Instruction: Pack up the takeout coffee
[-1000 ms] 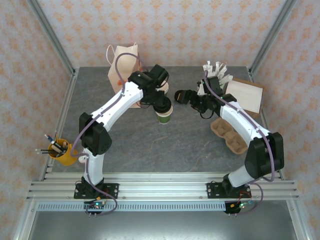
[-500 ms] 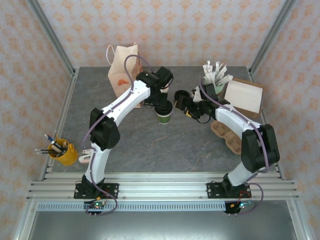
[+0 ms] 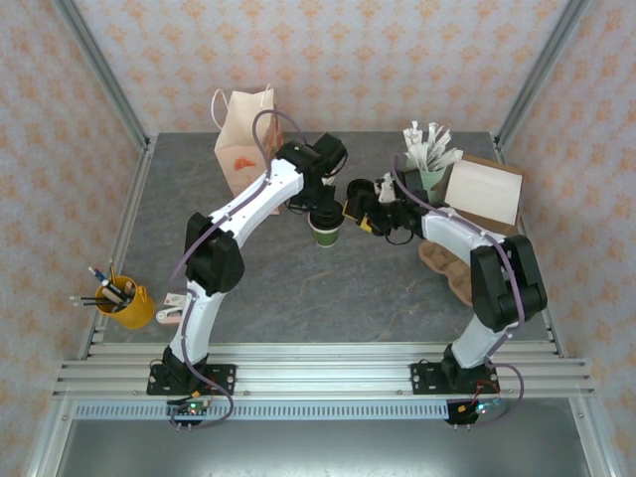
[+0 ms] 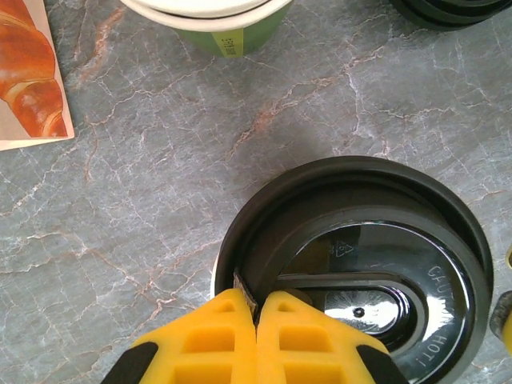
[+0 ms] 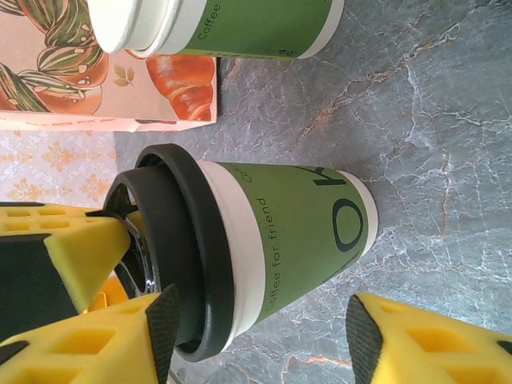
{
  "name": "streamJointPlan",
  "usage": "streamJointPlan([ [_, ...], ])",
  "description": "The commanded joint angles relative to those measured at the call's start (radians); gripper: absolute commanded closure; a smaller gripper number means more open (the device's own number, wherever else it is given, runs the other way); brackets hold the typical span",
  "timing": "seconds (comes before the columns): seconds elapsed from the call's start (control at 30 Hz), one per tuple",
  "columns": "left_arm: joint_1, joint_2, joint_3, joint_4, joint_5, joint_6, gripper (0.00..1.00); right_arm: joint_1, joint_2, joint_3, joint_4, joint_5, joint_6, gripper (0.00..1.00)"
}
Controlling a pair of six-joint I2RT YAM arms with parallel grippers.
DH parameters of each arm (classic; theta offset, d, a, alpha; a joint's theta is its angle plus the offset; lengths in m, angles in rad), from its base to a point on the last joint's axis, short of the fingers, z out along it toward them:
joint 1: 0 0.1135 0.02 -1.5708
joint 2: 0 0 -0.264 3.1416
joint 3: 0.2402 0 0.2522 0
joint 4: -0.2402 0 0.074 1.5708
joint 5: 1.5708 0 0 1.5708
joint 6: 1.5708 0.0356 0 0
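While left pincer (image 4: 256, 308) pinches lid (image 4: 384, 232), open right pincer (image 5: 260, 324) flanks "Coffee for friend" cup (image 5: 296, 232).

Grey marbled bench (image 3: 298, 298). On it we count:
- a lidded takeout coffee (image 3: 325, 236) at centre
- a croissant-print paper bag (image 3: 241, 144) at back left
- a cup of wrapped sticks (image 3: 429, 169), a brown box (image 3: 487, 191) and a pulp cup carrier (image 3: 455, 270) on the right
- a yellow pen pot (image 3: 124, 306) at near left

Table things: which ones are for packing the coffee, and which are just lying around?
For the job: lidded coffee cup, open coffee cup, spare black lid, cardboard cup tray, probably the paper bag.

Just lying about: mint cup of sticks, yellow pen pot, tan square package.
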Motion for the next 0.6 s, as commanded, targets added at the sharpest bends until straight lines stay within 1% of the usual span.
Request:
streamJointPlan([
  [0.0,-0.006,0.010,0.026,-0.050,-0.015,0.013,1.00,0.012,0.018,-0.006,0.041,-0.014,0.012,0.42],
  [0.2,-0.006,0.008,0.039,-0.065,-0.006,0.015,1.00,0.021,0.039,-0.004,0.049,-0.008,0.018,0.46],
  [0.43,-0.008,-0.020,0.100,-0.100,-0.014,0.015,1.00,0.022,-0.001,0.010,0.030,0.008,0.011,0.46],
  [0.57,-0.008,-0.030,0.090,-0.108,-0.009,0.015,1.00,0.022,-0.003,0.013,0.024,0.003,0.010,0.46],
])
